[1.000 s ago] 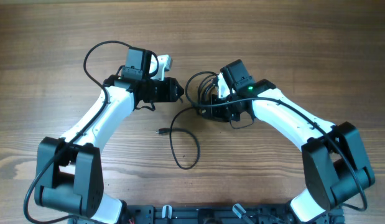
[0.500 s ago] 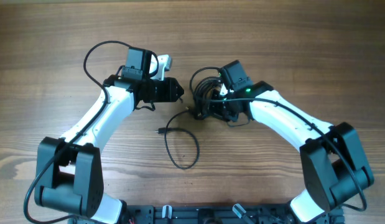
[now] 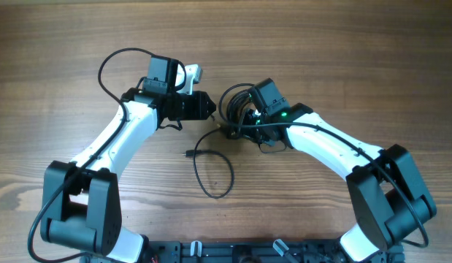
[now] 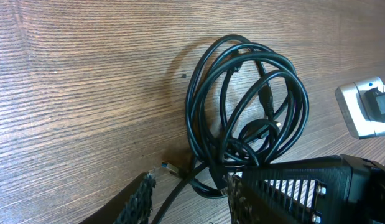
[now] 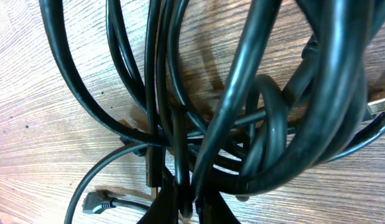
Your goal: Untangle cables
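Observation:
The cables [image 3: 227,101] form a bunch of black loops at the table's middle, between my two grippers. One strand [image 3: 231,174] runs out toward the front in a loop and ends in a small plug [image 3: 188,153]. My right gripper [image 3: 234,130] is at the bunch's near edge. In the right wrist view it [image 5: 187,208] is shut on one strand, with the other cables [image 5: 267,124] crossing just beyond it. My left gripper [image 3: 211,109] sits just left of the bunch. In the left wrist view it [image 4: 189,196] is open, a loose strand [image 4: 173,198] passing between its fingers, the coils [image 4: 248,118] ahead.
The wooden table [image 3: 342,44] is bare around the bunch. A white and grey block [image 4: 365,109] shows at the right edge of the left wrist view. A blue-tipped plug [image 4: 169,168] lies near the left fingers, and another plug [image 5: 96,200] lies left of the right fingers.
My right gripper has turned a little, opening briefly and shutting again on a strand. The bunch and the trailing loop have barely shifted. The left arm has not moved.

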